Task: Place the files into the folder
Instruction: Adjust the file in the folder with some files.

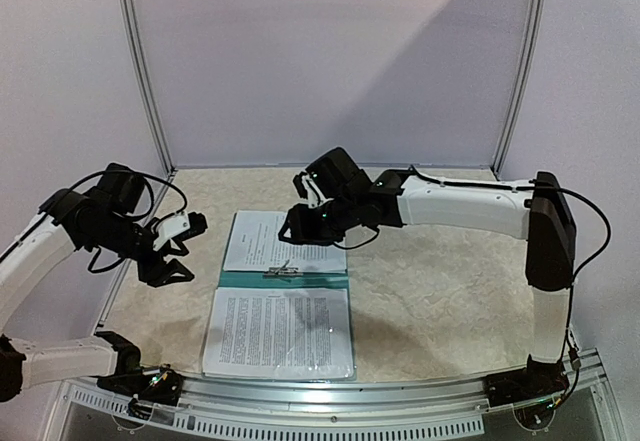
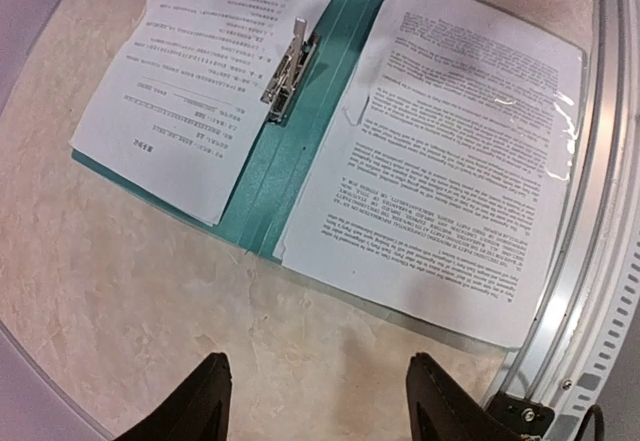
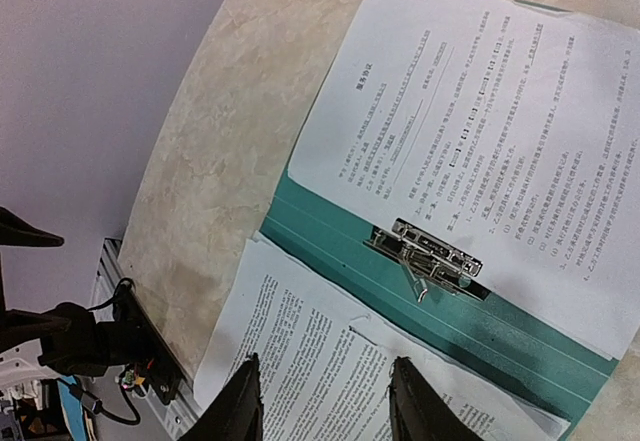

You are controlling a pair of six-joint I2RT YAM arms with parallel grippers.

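Observation:
The teal folder lies open on the table, its silver clip at the spine. One white printed sheet rests on its far half under the clip. More files cover the near half. My left gripper hovers left of the folder, open and holding nothing; its view shows the folder, clip and files ahead of the left gripper. My right gripper hangs above the far sheet, open and empty. In its view the near files show by the fingertips, with the clip beyond.
A metal rail runs along the table's near edge, close to the near files. Wall panels close the back and sides. The left arm's base and cables show at the table's corner in the right wrist view.

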